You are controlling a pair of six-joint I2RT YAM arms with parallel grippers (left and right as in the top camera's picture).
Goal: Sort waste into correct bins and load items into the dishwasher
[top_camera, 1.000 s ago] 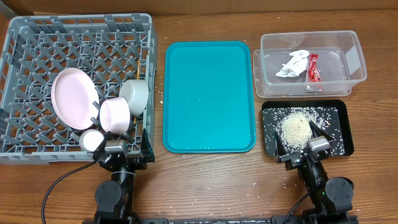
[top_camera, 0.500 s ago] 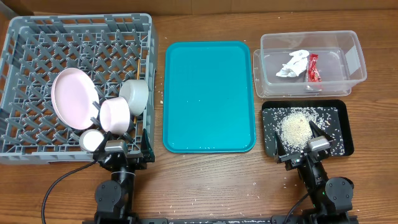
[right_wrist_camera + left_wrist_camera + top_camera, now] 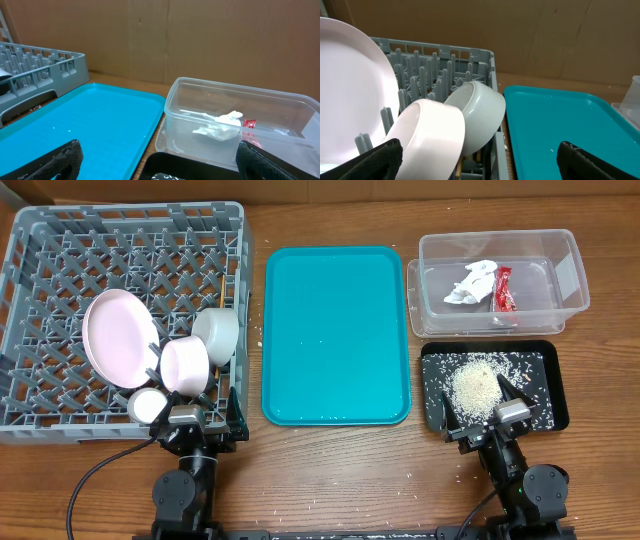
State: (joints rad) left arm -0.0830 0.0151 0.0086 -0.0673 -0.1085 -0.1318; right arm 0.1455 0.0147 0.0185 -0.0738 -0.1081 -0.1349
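Looking down, the overhead camera alone takes in the whole bench. The grey dish rack sits at the left and holds the pale-pink plate on edge, the pink bowl, the grey-green bowl and the white cup. The teal tray lies in the middle. At the right, the clear tub holds the napkin and red wrapper, and the black tray carries the rice.

The left wrist camera sees the plate, the two bowls leaning together and part of the teal tray. The right wrist camera shows the tub from the side.

The left fingers are spread wide with nothing between them, at the rack's near wall with the bowls just ahead. The right fingers are likewise spread and empty at the black tray's near edge, the rice heap just ahead. Nothing has shifted since a second ago.
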